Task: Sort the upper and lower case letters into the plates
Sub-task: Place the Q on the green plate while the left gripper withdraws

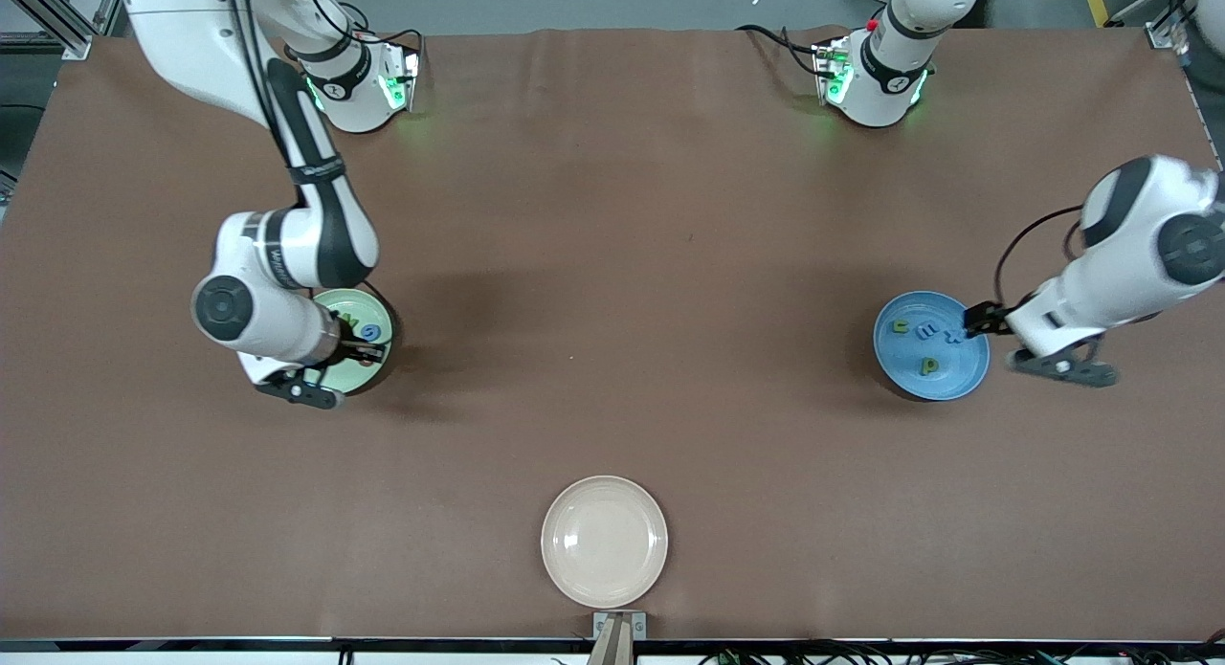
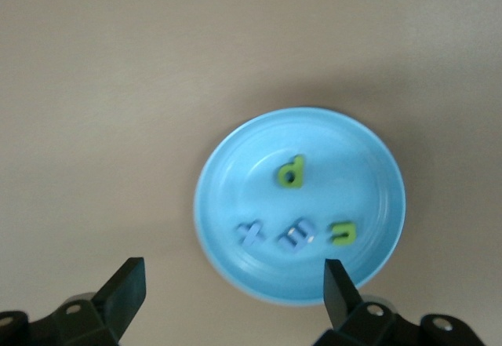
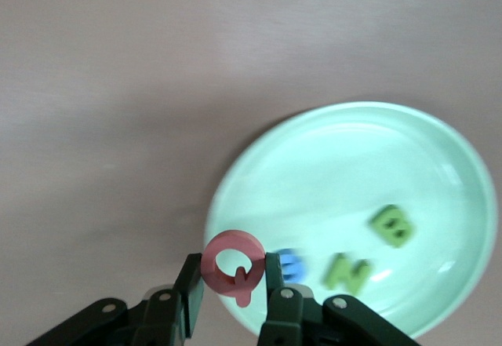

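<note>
Right gripper [image 3: 232,283] clamped on a red letter Q [image 3: 233,267], hanging over the rim of the pale green plate [image 1: 375,313] toward the right arm's end of the table [image 1: 612,263]. In that plate: a blue letter [image 3: 290,264], a green N [image 3: 347,273] and a green B [image 3: 391,225], lying near one another.

Left gripper [image 2: 234,283] spread wide with nothing between its fingers [image 2: 125,287], poised over the edge of the bright blue plate [image 2: 235,165] toward the left arm's end of the table. Inside that plate: a green p [image 2: 291,172], a blue t [image 2: 251,232], a blue E-like letter [image 2: 297,236] and a green u [image 2: 342,233], the last three in a row, each just beside the next.

Nearer the front camera, midway along the table: a cream plate [image 1: 604,541], holding no letters.
</note>
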